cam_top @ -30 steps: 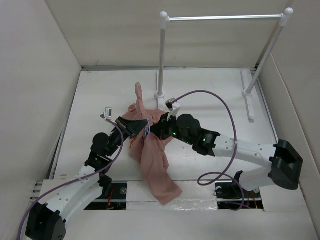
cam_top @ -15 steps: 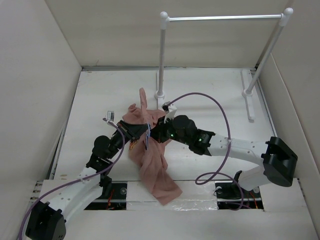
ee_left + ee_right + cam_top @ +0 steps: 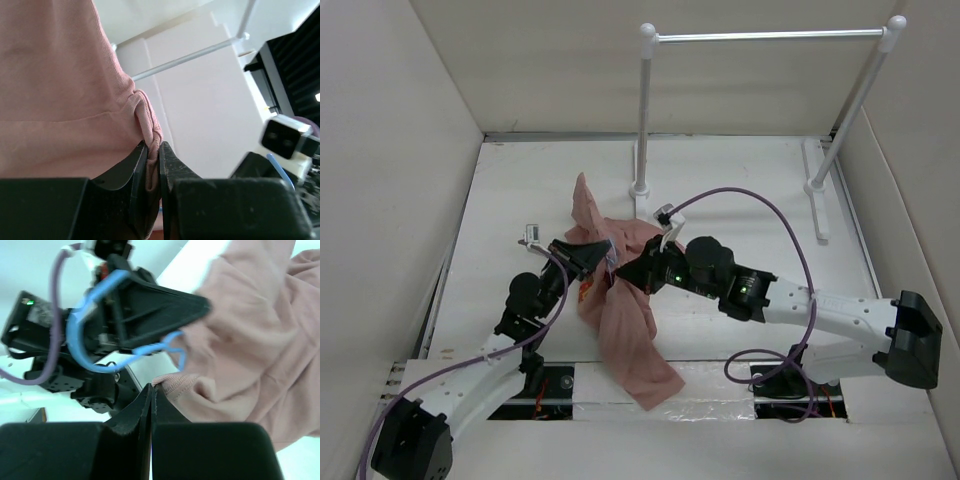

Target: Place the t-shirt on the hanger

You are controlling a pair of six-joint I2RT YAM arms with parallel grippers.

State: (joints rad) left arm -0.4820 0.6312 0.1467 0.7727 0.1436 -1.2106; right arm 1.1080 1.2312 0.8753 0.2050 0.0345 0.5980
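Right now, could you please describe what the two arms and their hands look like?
Both the left arm and the right arm have white links and black joints, each trailing a purple cable. The right arm shows small green lights. The left hand and right hand have black wedge-shaped fingers.

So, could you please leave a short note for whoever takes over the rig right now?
The left hand is shut on a fold of the t-shirt. The right hand is shut, tips at its hem; grip unclear. Shirt bunched between them, tail trailing to the near edge. The hanger loops by the left hand, against the shirt. Done: shirt gathered. Left: seat it on the hanger.
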